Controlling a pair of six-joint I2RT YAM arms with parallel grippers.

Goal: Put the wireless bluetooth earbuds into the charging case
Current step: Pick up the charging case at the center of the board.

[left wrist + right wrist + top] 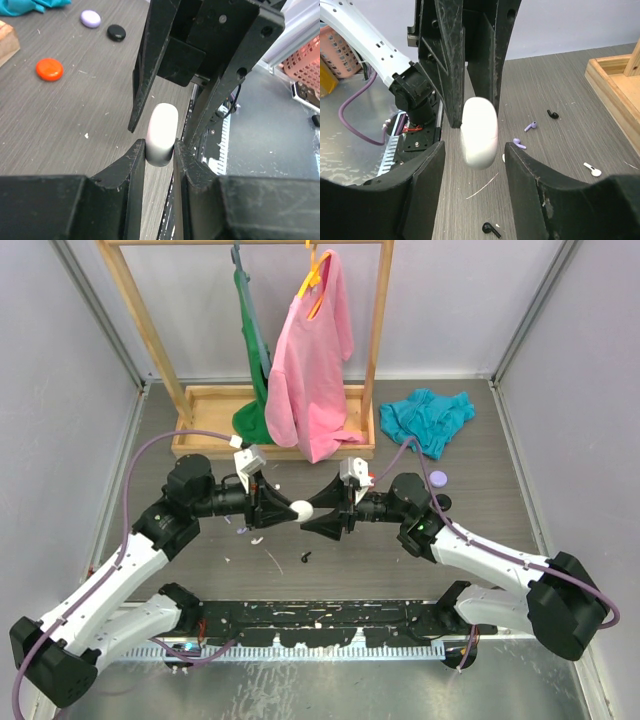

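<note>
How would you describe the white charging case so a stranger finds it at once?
Start at the wooden clothes rack at the back. Just in front of it, above the table, the white charging case hangs pinched in the jaws of the left gripper. It is smooth, rounded and pill-shaped, far bigger than the tiny earbuds lying below.

No text, label, brand or number can be read in any view. The white case (162, 132) shows a plain shell with no mark on it.
</note>
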